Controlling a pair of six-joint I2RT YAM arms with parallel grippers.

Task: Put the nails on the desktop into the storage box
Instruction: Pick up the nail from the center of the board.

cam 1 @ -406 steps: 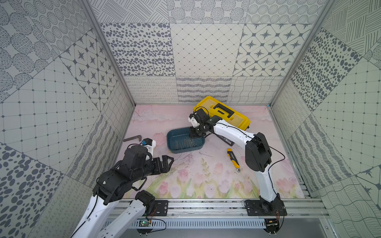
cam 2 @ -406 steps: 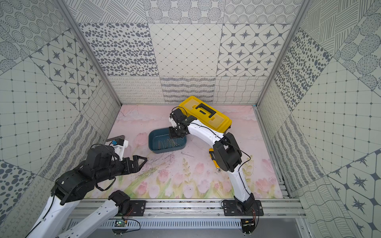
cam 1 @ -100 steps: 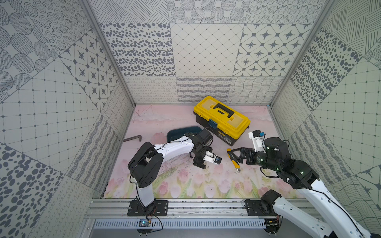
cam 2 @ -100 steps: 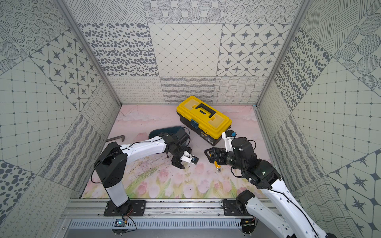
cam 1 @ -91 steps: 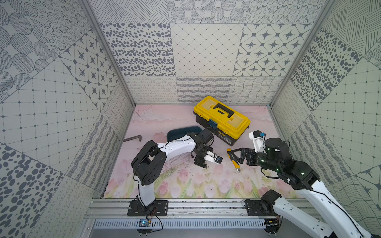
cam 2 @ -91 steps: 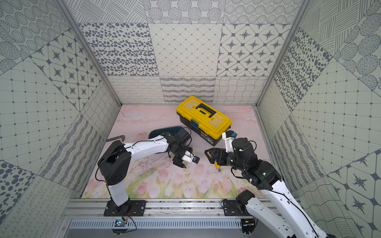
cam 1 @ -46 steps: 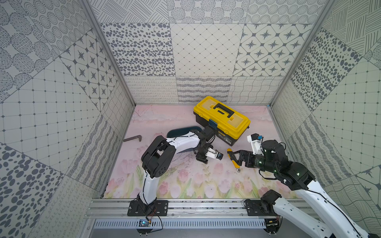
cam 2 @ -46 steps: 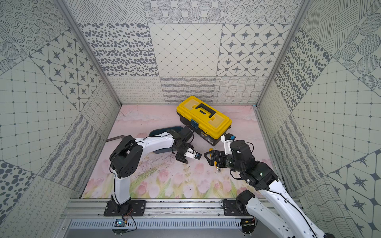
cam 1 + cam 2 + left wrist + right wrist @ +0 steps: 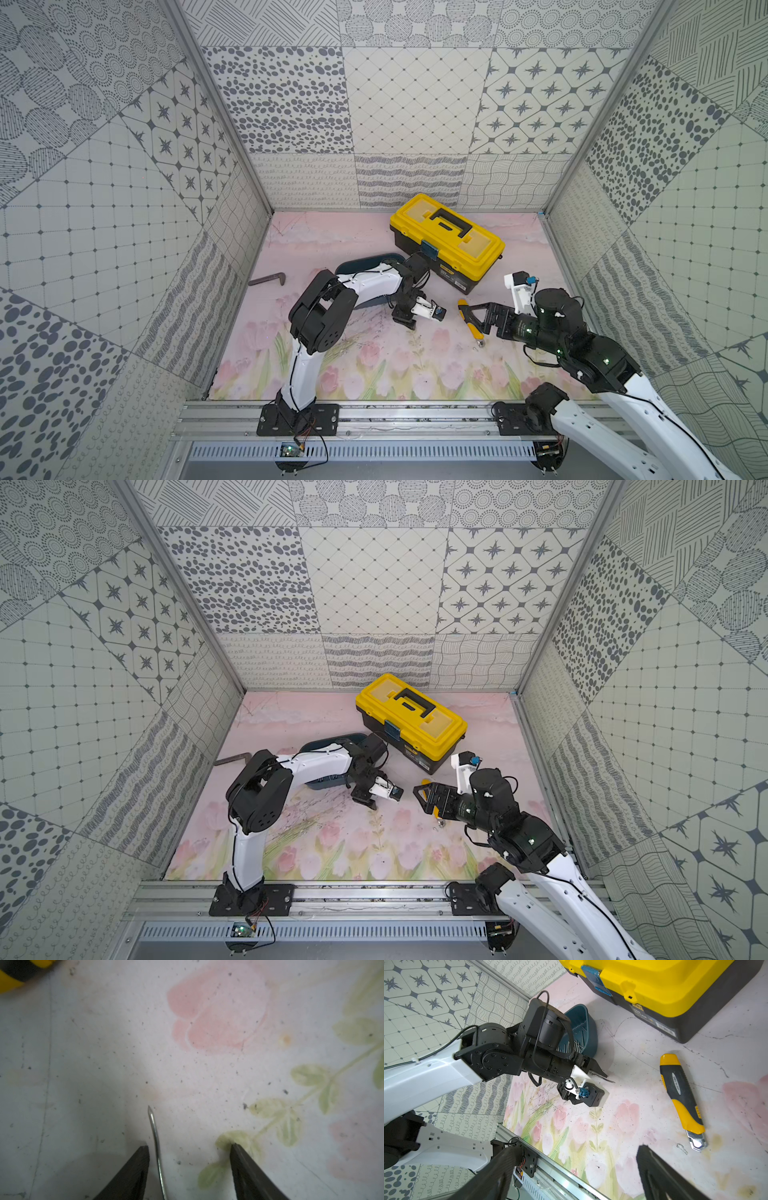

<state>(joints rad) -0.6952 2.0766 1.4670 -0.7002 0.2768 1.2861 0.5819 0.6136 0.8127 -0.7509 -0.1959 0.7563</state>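
The left claw (image 9: 189, 1146) sits low over the flowered desk (image 9: 207, 1076), jaws apart astride one nail (image 9: 154, 1132). The right claw (image 9: 579, 1148) is wide open near a utility knife (image 9: 683, 1097).

Left gripper (image 9: 189, 1146) low, right gripper (image 9: 579, 1149) higher (both spread).

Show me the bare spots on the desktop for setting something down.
Free: the front strip of the desktop along the rail, and the back-left corner behind the L-shaped bar. Crowded: the middle, around the storage box, left gripper, utility knife and toolbox.
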